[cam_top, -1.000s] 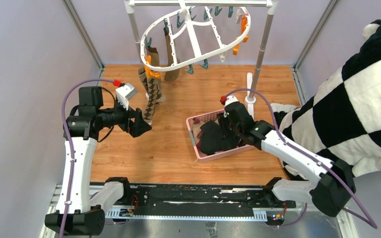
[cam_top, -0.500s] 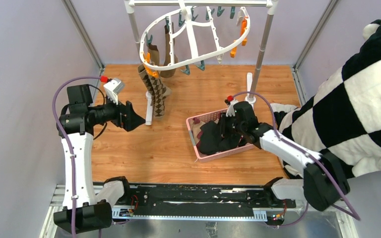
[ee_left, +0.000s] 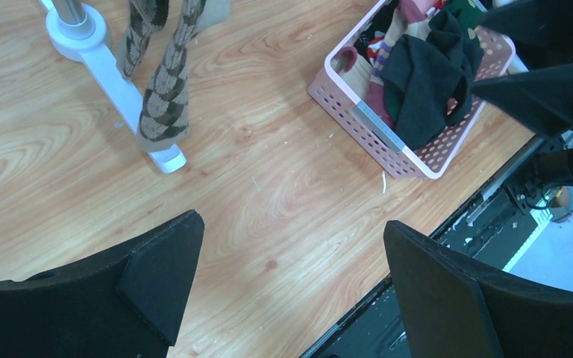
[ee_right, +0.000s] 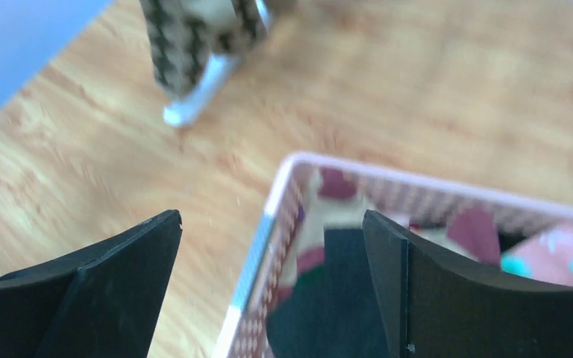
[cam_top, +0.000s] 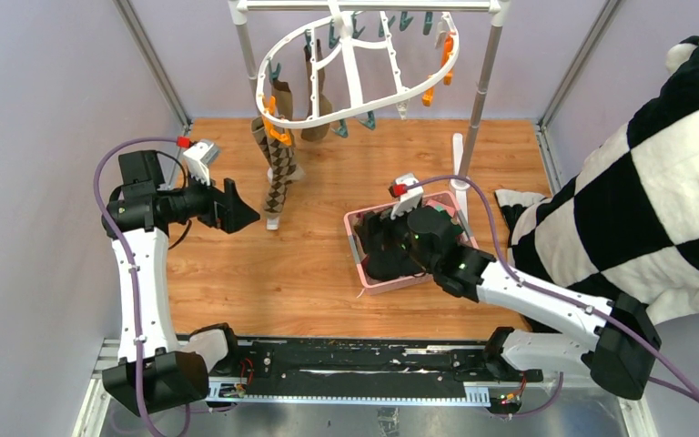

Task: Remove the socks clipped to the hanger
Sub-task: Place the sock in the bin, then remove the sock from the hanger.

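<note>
A fixed camera above and behind the arms looks down over the whole wood-grain table (cam_top: 309,264). The wrist cameras look past the left claw (ee_left: 291,227) and right claw (ee_right: 270,216), low and close, both catching the pink slotted plastic basket (ee_left: 336,97) and brown argyle sock (ee_left: 166,97).

- Walls (cam_top: 45,109): pale lilac, plain, on the left, rear and right.
- Frame struts (cam_top: 152,62): bare aluminium, slanting at the rear corners.
- Tabletop (cam_top: 309,282): warm wood grain, a few small specks.
- Pole rack (cam_top: 481,77): grey metal with white feet, standing at the back.
- Checked plush cloth (cam_top: 655,182): black and white, bulging in at the right edge.
- Mounting rail (cam_top: 355,369): black, along the near edge.
- Light: even, with soft shadows.
</note>
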You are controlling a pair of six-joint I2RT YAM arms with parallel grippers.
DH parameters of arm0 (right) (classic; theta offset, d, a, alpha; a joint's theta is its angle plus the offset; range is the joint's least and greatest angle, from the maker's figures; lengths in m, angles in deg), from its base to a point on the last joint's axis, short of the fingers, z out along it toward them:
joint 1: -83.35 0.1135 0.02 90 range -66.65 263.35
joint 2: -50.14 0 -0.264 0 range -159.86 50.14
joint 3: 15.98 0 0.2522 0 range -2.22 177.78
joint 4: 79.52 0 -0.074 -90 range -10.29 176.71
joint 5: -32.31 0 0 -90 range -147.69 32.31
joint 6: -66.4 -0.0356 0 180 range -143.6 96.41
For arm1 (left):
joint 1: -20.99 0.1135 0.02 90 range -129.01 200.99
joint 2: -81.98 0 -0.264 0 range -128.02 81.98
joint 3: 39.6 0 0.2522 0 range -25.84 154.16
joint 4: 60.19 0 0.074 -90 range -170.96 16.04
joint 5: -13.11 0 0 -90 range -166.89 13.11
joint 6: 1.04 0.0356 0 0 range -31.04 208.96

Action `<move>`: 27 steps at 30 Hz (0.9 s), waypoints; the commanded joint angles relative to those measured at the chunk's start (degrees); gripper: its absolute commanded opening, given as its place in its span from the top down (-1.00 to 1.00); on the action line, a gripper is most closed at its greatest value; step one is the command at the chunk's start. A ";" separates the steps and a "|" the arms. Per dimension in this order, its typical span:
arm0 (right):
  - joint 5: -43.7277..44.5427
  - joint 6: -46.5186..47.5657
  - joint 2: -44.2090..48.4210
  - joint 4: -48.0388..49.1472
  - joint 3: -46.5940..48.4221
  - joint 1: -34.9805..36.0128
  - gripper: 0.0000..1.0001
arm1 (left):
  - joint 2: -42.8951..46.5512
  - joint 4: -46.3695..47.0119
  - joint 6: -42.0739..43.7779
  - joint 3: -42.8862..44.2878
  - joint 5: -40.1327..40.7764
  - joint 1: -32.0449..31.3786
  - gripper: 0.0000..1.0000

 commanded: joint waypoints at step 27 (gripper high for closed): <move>21.68 19.37 -53.32 26.85 47.28 8.48 -1.00 | -2.74 -3.60 1.50 5.86 1.72 5.47 -0.99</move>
